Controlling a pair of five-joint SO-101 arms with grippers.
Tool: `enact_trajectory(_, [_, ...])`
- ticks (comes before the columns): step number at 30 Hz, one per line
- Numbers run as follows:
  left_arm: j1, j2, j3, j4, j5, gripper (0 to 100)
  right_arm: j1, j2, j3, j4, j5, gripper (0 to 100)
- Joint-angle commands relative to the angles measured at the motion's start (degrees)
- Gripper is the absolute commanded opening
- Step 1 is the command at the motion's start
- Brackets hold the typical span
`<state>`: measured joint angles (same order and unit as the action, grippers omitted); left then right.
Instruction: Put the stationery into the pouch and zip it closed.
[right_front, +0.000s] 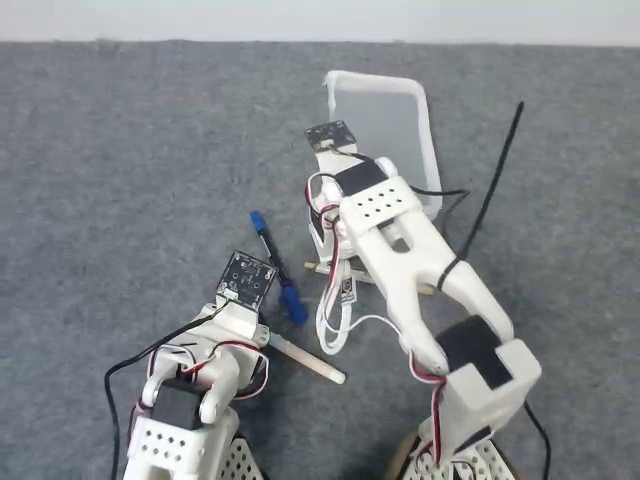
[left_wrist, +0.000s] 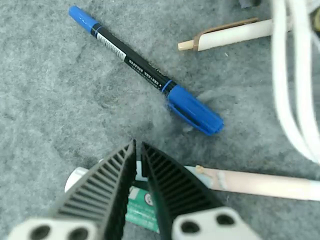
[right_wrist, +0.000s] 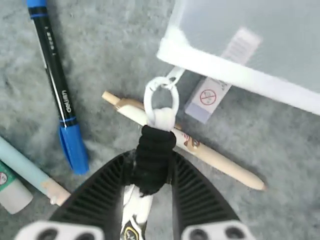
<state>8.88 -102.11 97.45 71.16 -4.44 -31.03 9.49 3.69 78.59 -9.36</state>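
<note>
Right end effector (right_wrist: 152, 156): you have it clamped on the black pull tab (right_wrist: 152, 167), whose white ring (right_wrist: 161, 116) joins the pouch's corner.
Left end effector (left_wrist: 138, 148): your jaws sit closed with nothing between them, near the capped end of the blue marker (left_wrist: 145, 72).
Pouch (right_front: 385, 110): flat on the desk (right_front: 120, 150), beyond the blue marker from the arms.
Beige pen (right_wrist: 210, 157): between the blue marker and the pouch, under the pull tab.
Pale pen (left_wrist: 260, 184): near the blue marker's cap, away from the pouch.

left arm (right_front: 165, 440) and right arm (right_front: 400, 245) are white printed plastic with black servo blocks, and red, black and white wires (right_front: 335, 320) loop behind the grippers. left gripper (left_wrist: 138, 149) and right gripper (right_wrist: 151, 156): black ribbed fingers (left_wrist: 170, 187), pale screw-holed bases.
</note>
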Motion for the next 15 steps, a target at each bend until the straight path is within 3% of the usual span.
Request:
enact_trajectory(1, [-0.2, -0.6, -0.8, 0.3, 0.7, 1, 1.1, -8.0, 2.2, -2.1, 1.1, 0.6])
enact_trajectory(15, [-0.2, -0.6, -0.8, 0.3, 0.7, 1, 5.1, -26.3, 18.6, -14.4, 4.0, 0.6])
